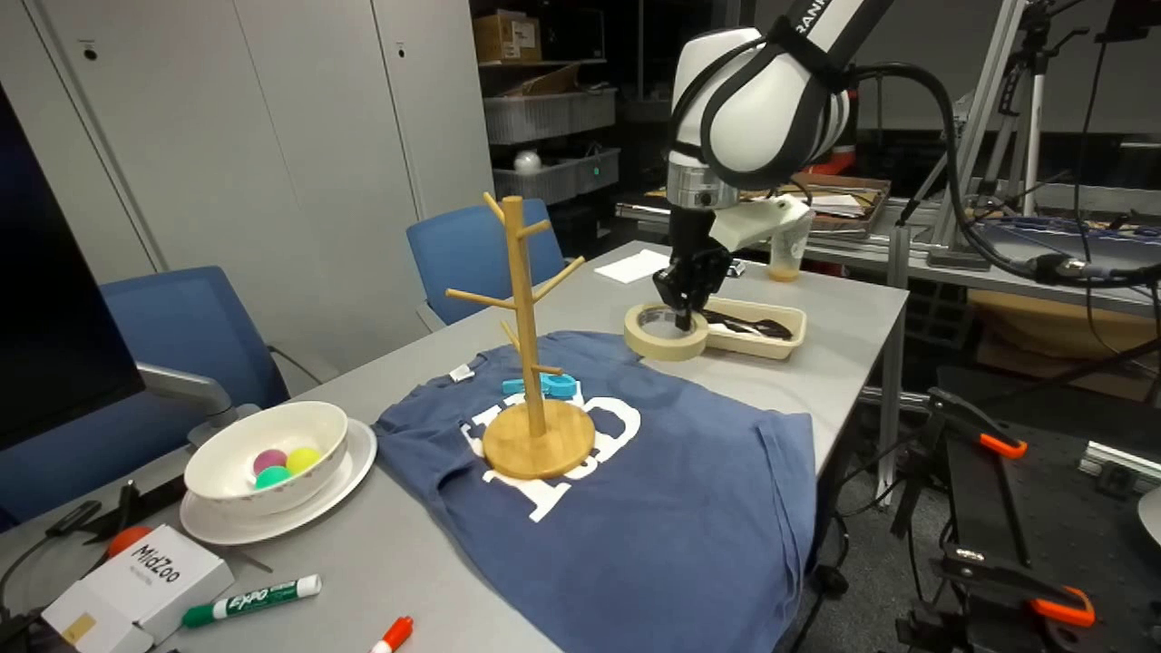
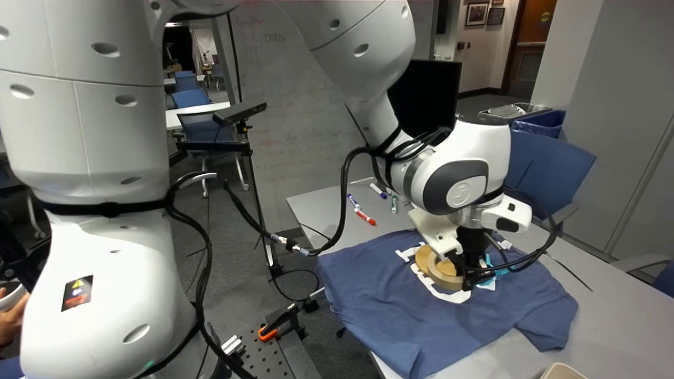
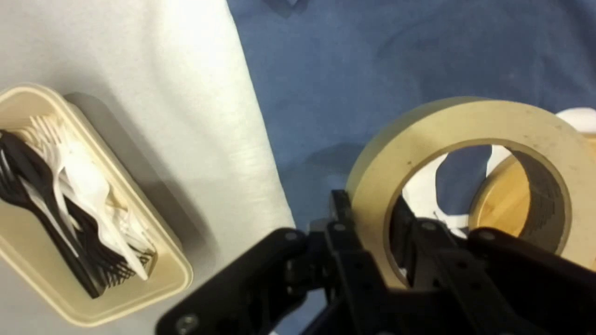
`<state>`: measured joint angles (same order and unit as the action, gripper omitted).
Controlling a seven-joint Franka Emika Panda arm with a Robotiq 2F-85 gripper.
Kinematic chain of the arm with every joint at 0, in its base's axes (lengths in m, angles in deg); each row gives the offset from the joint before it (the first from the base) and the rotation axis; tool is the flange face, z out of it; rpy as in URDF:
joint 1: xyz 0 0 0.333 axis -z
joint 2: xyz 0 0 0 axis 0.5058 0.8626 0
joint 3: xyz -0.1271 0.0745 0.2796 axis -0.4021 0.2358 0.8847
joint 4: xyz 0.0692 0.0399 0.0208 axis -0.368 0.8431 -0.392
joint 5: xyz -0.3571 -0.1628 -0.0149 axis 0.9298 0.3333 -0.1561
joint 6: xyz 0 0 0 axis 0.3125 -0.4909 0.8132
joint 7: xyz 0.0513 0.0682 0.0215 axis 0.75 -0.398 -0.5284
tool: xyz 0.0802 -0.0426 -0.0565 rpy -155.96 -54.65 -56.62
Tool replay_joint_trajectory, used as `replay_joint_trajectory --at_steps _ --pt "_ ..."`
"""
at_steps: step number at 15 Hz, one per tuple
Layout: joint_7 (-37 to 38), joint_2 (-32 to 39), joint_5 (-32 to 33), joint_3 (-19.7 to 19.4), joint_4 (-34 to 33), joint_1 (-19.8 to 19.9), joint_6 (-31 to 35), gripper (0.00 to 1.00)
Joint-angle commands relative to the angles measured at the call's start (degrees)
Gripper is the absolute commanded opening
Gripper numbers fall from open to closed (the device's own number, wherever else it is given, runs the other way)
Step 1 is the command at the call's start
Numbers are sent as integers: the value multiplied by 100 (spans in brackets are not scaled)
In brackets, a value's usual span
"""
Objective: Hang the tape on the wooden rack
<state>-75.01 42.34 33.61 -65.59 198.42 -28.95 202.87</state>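
The tape point(image 1: 667, 348), a cream ring, is in my gripper point(image 1: 682, 317). It also shows in an exterior view point(image 2: 445, 281) and large in the wrist view point(image 3: 470, 118). In the wrist view, one finger of my gripper point(image 3: 370, 209) is inside the hole and one is outside, shut on the ring's wall. The tape lies roughly flat, raised above the shirt, with a shadow below. The wooden rack point(image 1: 524, 317) stands upright on the shirt, apart from the tape. Its base shows in an exterior view point(image 2: 422, 256), its pole hidden behind my arm, and through the tape's hole point(image 3: 505, 200).
A blue shirt point(image 1: 653, 499) lies under the rack. A turquoise clip point(image 1: 558, 385) lies behind the pole. A cutlery tray point(image 3: 123, 180) is beside the shirt. A white bowl point(image 1: 313, 481) on a plate, markers and a white box point(image 1: 145, 580) are at the table's other end.
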Motion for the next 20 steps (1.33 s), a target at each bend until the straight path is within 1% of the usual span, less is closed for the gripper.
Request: replay_joint_trajectory --at_steps 1,4,9,12,15,20 --pt "-75 -280 -429 59 -206 248 127 6" --pt "-111 -363 -976 152 -399 385 330 6" --pt "-39 -458 -1229 110 -524 377 686 6" --pt "-94 -496 -1461 176 -530 402 880 6" --pt "-161 -561 -1733 264 -532 408 926 6" --pt "-303 -734 -2094 412 -514 421 771 6"
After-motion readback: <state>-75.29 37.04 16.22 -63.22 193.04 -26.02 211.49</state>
